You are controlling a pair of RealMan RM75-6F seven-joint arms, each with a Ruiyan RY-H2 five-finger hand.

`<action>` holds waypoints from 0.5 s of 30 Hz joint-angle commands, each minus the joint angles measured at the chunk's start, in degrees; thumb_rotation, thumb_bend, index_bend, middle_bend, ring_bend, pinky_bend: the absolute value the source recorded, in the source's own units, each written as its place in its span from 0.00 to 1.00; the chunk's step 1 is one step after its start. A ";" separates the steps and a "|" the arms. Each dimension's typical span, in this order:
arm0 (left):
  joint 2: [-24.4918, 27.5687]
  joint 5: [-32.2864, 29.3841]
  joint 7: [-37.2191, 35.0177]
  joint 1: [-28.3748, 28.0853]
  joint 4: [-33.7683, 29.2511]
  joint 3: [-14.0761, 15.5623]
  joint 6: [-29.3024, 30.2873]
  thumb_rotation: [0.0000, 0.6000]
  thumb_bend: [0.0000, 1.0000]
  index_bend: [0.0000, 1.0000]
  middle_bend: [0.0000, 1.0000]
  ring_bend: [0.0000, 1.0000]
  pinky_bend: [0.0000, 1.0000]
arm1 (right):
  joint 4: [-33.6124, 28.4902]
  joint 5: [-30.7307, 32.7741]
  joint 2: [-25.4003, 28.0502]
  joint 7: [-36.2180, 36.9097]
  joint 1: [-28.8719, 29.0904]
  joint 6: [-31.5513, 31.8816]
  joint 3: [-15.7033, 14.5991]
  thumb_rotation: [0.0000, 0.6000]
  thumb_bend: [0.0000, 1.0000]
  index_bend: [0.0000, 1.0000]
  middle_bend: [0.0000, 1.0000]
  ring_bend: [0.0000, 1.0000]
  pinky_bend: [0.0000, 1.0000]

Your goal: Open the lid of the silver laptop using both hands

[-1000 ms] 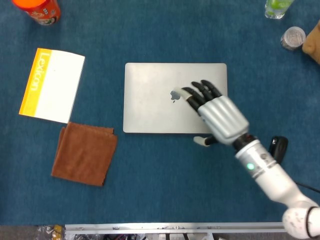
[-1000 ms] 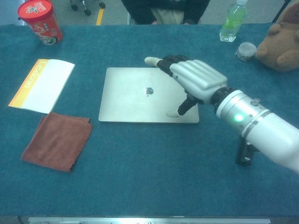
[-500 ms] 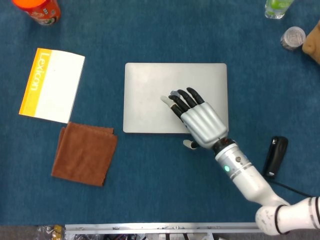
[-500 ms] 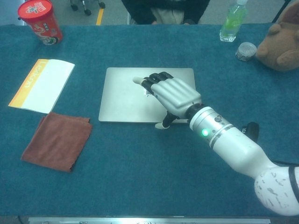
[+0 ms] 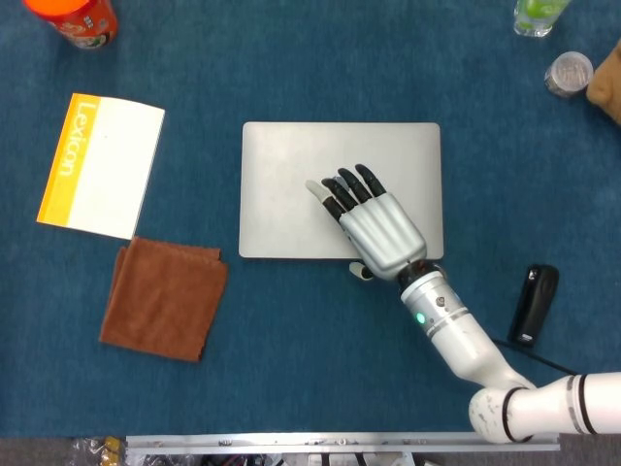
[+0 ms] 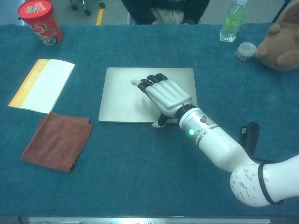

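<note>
The silver laptop [image 5: 291,175] [image 6: 124,95] lies closed and flat in the middle of the blue table. My right hand [image 5: 374,225] [image 6: 164,94] lies palm down over the lid's near right part, fingers stretched toward the lid's centre. Its thumb [image 5: 359,271] [image 6: 159,123] hangs at the laptop's front edge; whether it hooks the lid cannot be told. The hand holds nothing. My left hand shows in neither view.
A yellow-and-white booklet [image 5: 102,165] and a brown cloth [image 5: 163,296] lie left of the laptop. A red can [image 6: 39,21] stands far left. A green bottle [image 6: 232,21], small jar [image 6: 245,50] and plush toy [image 6: 282,44] are far right. A black device [image 5: 536,304] lies near right.
My right hand has moved left and come down toward the lid, the arm drawing in, and the thumb now sits at the laptop's front edge. The laptop stays closed.
</note>
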 commanded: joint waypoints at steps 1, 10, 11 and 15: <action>-0.10 0.00 -0.13 -0.05 0.16 0.00 -0.08 1.00 0.47 0.15 0.08 0.01 0.00 | 1.17 0.54 -0.65 -0.26 0.41 -0.21 0.18 1.00 0.02 0.05 0.13 0.00 0.06; -0.55 -0.15 -0.70 -0.20 1.00 -0.11 -0.30 1.00 0.47 0.15 0.08 0.01 0.00 | 3.31 1.15 -2.08 0.26 0.91 -0.78 0.00 1.00 0.02 0.05 0.13 0.00 0.06; -0.58 -0.15 -0.72 -0.21 1.07 -0.09 -0.34 1.00 0.47 0.15 0.08 0.01 0.00 | 3.47 1.20 -2.19 0.18 0.99 -0.81 -0.01 1.00 0.02 0.05 0.13 0.00 0.06; -0.71 -0.23 -0.92 -0.25 1.31 -0.14 -0.42 1.00 0.47 0.15 0.08 0.01 0.00 | 4.46 1.50 -2.84 -0.05 1.32 -0.95 0.10 1.00 0.02 0.05 0.13 0.00 0.06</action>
